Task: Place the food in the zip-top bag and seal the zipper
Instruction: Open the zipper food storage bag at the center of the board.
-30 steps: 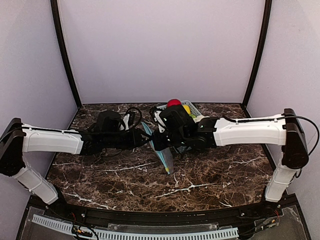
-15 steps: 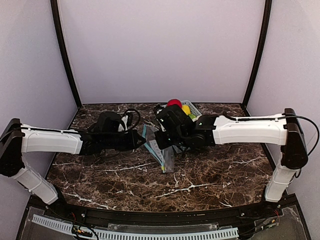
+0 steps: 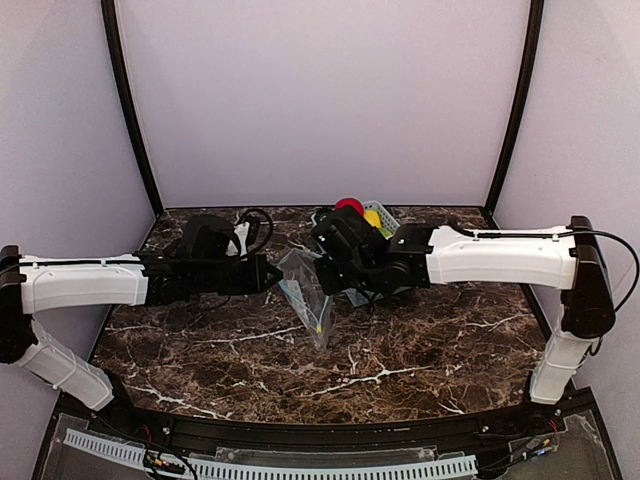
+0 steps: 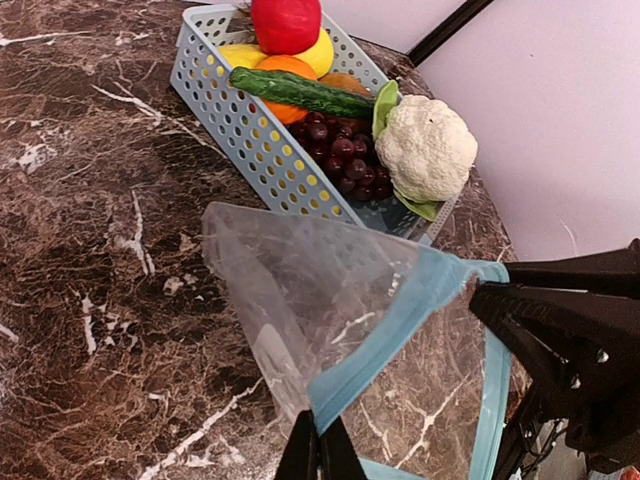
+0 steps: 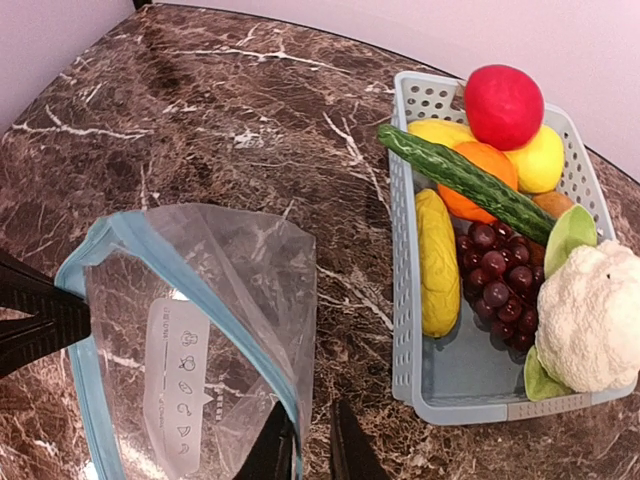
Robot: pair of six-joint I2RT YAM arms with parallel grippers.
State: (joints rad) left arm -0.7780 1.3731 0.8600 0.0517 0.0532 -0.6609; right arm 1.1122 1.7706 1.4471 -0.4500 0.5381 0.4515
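Position of the zip-top bag (image 3: 303,290): suspended between the two claws over the middle of the marbled surface (image 3: 200,350), just left of the basket (image 3: 392,217). In the top view you see it hanging with one corner pointing down. You cannot tell from any view whether that corner touches the surface.

Left claw (image 4: 320,452): closed on the zipper (image 4: 385,325). Its fingertips pinch the blue strip at the bottom of the left wrist view.

Right claw (image 5: 305,450): closed on the other side of the same mouth edge. In the right wrist view the strip runs down between its two fingers.

Bag mouth: the two sides are held apart, so the mouth gapes open. You can see the white label patch (image 5: 180,385) on the clear wall.

Food location: check the right wrist view.
- The cauliflower (image 5: 595,315) sits at the near end of the basket, bulging above the rim.
- A light-green piece (image 5: 568,232) rests against the cauliflower.
- The banana (image 5: 435,265) lies along the basket wall nearest the bag, beside the grapes (image 5: 500,285).
- A cucumber (image 5: 465,180) lies diagonally across the pile.
- The red fruit (image 5: 503,105) sits on top at the far end.

The basket stands on the surface just beside the bag.
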